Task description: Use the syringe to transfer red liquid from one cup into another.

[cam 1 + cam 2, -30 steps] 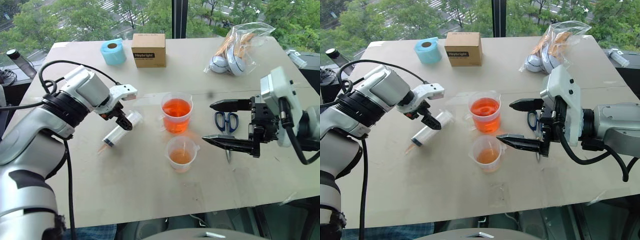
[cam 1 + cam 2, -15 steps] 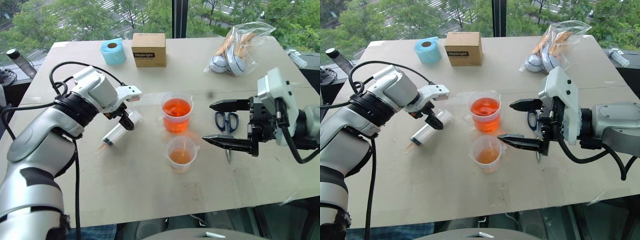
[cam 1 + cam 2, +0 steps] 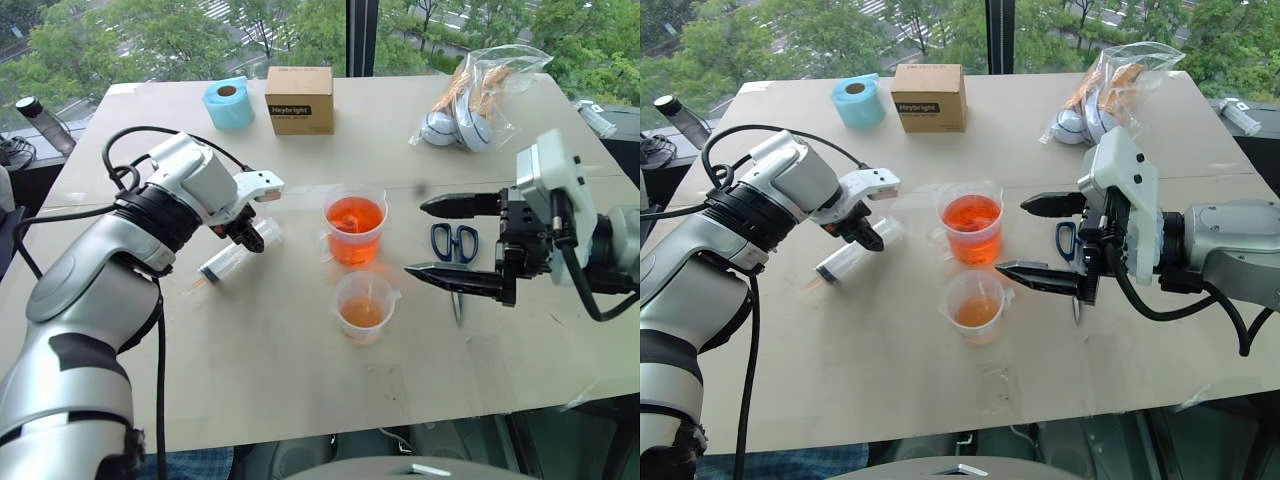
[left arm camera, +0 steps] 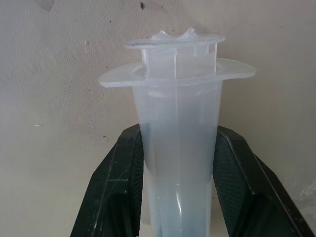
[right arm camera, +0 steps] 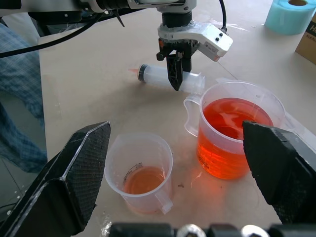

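Left gripper point(image 3: 243, 231) clamped on syringe point(image 3: 232, 258) barrel near flange, syringe lying on surface point(image 3: 300, 380) | right gripper point(image 3: 452, 240) wide open, empty, beside cups | large cup point(image 3: 354, 226) holds red liquid point(image 3: 354, 215); small cup point(image 3: 364, 305) nearer | lift level, tip down, avoid cups.

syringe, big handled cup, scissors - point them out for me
syringe point(image 4: 178, 148), left wrist view, on the clear barrel.
larger cup point(image 3: 354, 232), left eye view, on its liquid-filled wall.
scissors point(image 3: 455, 241), left eye view, on the blue handles.

Two cups point(image 3: 354, 222) point(image 3: 364, 305), one syringe point(image 3: 232, 258), one box point(image 3: 299, 99), one tape roll point(image 3: 228, 102), one scissors point(image 3: 454, 241).
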